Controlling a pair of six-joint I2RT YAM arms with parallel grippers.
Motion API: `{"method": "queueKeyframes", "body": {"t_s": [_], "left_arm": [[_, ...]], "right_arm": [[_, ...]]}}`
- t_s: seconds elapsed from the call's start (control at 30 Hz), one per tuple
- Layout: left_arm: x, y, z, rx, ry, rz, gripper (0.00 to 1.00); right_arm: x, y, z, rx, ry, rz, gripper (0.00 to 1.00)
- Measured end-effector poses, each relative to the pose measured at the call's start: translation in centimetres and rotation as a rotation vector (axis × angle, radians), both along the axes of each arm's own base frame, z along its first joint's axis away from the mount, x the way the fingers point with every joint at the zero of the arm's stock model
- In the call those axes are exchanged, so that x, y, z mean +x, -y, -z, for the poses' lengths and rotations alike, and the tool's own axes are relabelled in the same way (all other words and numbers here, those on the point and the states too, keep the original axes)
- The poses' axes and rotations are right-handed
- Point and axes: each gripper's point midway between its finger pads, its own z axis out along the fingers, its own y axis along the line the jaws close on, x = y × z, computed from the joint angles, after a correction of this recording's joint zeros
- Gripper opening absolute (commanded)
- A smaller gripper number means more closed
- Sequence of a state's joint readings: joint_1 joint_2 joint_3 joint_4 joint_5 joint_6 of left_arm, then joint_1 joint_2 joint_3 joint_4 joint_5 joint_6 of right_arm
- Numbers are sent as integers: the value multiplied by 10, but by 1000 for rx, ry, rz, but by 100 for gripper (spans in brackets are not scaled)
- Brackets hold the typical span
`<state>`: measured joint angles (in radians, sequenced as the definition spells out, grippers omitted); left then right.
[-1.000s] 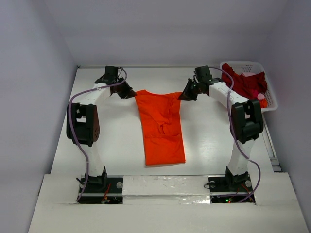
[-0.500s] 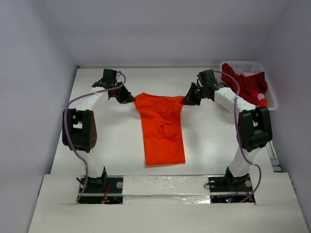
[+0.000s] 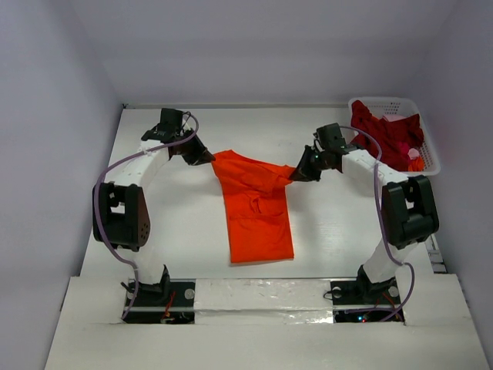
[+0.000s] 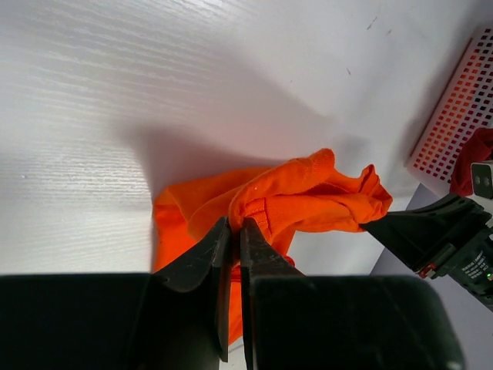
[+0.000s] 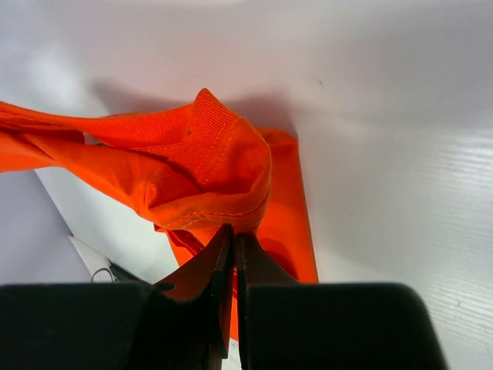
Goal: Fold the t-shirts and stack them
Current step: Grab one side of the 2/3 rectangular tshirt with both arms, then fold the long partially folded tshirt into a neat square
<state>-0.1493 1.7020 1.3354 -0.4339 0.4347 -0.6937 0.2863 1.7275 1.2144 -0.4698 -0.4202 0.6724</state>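
- top external view: the orange t-shirt (image 3: 258, 220) lies as a long narrow strip down the middle of the table (image 3: 173, 220), with its far end raised off the surface between the two claws.
- the left gripper (image 3: 206, 158) is pinched tight on the far-left corner of the cloth. the right gripper (image 3: 297, 173) is pinched tight on the far-right corner, beside a ribbed band that shows in its wrist view.
- step in hand, as i judge it: the lengthwise folds look done, and the far end is raised for the cross fold onto the near hem.
- the next move calls for both claws to travel toward the bases together and level, so the raised edge lands square. uneven pace would skew the fold.
- room: bare table lies on both sides of the strip, but the near hem sits close to the table's near edge.
- the crimson t-shirt (image 3: 389, 135) is heaped in the white basket (image 3: 384, 100) at the far right corner, well apart from the fold.
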Motion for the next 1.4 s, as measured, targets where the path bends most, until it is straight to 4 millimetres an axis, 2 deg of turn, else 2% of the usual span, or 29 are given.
{"method": "queueKeyframes", "body": {"t_s": [0.17,0.43,0.53,0.83,1.2,1.4], "left_arm": [[-6,-1,-6,1,2,4,0],[-26,1,-22,-6,39,15,0],[-33,4,-23,-7,42,25,0],[-52,7,-19,-1,21,41,0],[-71,2,-53,-12,101,32,0],[-85,1,-47,-8,79,35,0]], "right_arm": [[-12,1,-4,5,7,-7,0],[-18,-2,-42,38,104,-22,0],[-20,-2,-49,42,120,-28,0],[-48,4,-41,30,89,-37,0],[-69,11,-55,35,125,-43,0],[-84,17,-54,29,121,-49,0]]}}
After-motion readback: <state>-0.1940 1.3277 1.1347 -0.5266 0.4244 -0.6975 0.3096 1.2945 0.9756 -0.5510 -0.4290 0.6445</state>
